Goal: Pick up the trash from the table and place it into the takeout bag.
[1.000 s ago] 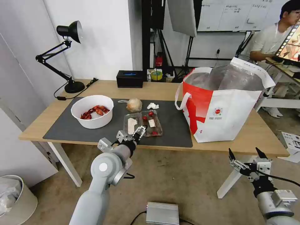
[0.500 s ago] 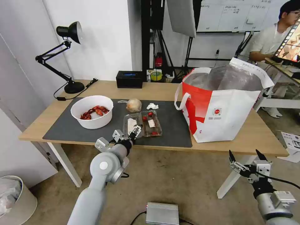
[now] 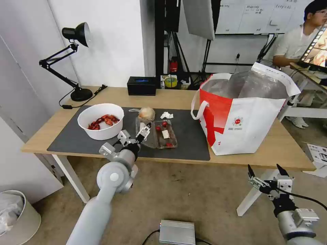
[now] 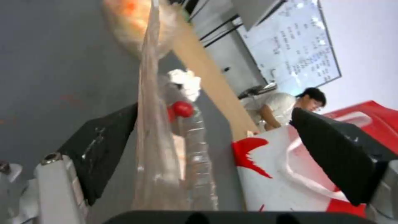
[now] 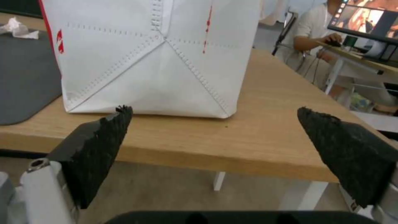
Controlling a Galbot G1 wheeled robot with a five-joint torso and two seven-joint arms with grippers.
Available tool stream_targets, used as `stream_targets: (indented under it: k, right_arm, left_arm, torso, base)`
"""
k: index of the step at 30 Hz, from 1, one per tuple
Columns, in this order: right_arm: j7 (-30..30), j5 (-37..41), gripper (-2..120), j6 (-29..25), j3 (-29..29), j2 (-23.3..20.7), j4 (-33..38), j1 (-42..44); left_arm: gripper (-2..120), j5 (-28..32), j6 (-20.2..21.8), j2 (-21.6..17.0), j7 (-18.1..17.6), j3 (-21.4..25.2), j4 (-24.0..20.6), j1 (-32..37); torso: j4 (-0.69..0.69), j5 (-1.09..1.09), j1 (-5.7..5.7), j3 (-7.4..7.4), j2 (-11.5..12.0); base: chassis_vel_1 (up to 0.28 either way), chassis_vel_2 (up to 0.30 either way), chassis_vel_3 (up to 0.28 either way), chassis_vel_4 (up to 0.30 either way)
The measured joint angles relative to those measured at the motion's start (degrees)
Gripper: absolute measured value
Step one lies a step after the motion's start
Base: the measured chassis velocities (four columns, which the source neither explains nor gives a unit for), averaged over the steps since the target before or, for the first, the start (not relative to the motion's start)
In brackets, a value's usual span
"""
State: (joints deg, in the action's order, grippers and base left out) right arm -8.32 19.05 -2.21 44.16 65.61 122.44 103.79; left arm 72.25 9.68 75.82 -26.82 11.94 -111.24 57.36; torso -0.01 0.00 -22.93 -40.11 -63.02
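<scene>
The left gripper [image 3: 135,134] sits at the near edge of the clear tray [image 3: 160,133], its jaws spread wide. In the left wrist view the tray's thin raised flap [image 4: 154,130] stands between the fingers, just beside one finger [image 4: 105,146] and well apart from the other, so nothing is clamped yet. Beyond the gripper lie the wrapped lump [image 3: 146,113] and the crumpled tissue [image 3: 166,115]; off to its left stands the white bowl [image 3: 100,121] of red shells, and well to its right the takeout bag [image 3: 245,112] stands open on the table [image 3: 282,149].

The step in hand looks like swinging the tray's open lid over to close it. To do it well, the gripper should keep its jaws open and push the flap over to the right gently with the finger beside it, since thin plastic will likely buckle or slip. It seems wise to push far enough that the tray does not hinge open and spill its red bits, and to keep it level when lifting it afterwards.

The right gripper [image 3: 269,172] waits low, in front of the table and below the bag, jaws wide and holding nothing.
</scene>
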Motion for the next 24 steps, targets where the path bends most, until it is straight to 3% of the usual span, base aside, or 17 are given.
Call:
stream_targets:
  k: [5, 11, 13, 16, 21, 24]
  right_arm:
    - [0.23, -0.10, 100, -0.23, 0.01, 0.33, 0.01, 0.03]
    - [0.72, -0.26, 100, -0.38, -0.63, 0.45, 0.51, -0.01]
    - [0.81, -0.25, 100, -0.38, -0.84, 0.31, 0.80, -0.01]
    - [1.44, -0.13, 100, -0.31, -1.54, -0.03, 1.51, -0.03]
    - [2.71, 0.59, 100, -0.25, -2.95, -0.79, 2.58, -0.23]
    - [4.21, 1.60, 100, -0.28, -5.37, -1.75, 3.88, -0.86]
  left_arm:
    - [100, -5.13, -0.86, -1.02, 3.40, -2.09, 0.07, -0.39]
    - [100, -18.40, -3.16, -4.89, 10.88, -5.96, 1.65, -0.66]
    - [98, -20.28, -3.29, -5.69, 11.53, -6.58, 1.85, -0.74]
    - [83, -25.85, -3.44, -7.83, 12.81, -7.88, 2.55, -1.34]
    - [70, -30.86, -4.04, -10.56, 14.71, -9.45, 3.65, -2.15]
    - [54, -37.61, -6.69, -12.68, 17.60, -11.23, 6.23, -3.16]
  torso:
    - [0.00, 0.00, 0.00, 0.00, 0.00]
    - [0.01, 0.00, 0.00, 0.00, 0.00]
    - [0.00, 0.00, 0.00, 0.00, 0.00]
    - [0.00, 0.00, 0.00, 0.00, 0.00]
    - [0.01, -0.01, 0.00, 0.00, 0.00]
    - [0.01, -0.01, 0.00, 0.01, 0.00]
  base:
    - [0.000, 0.000, 0.000, 0.000]
    - [0.000, 0.000, 0.000, 0.000]
    - [0.000, 0.000, 0.000, 0.000]
    - [0.000, 0.000, 0.000, 0.000]
    - [0.000, 0.000, 0.000, 0.000]
    - [0.000, 0.000, 0.000, 0.000]
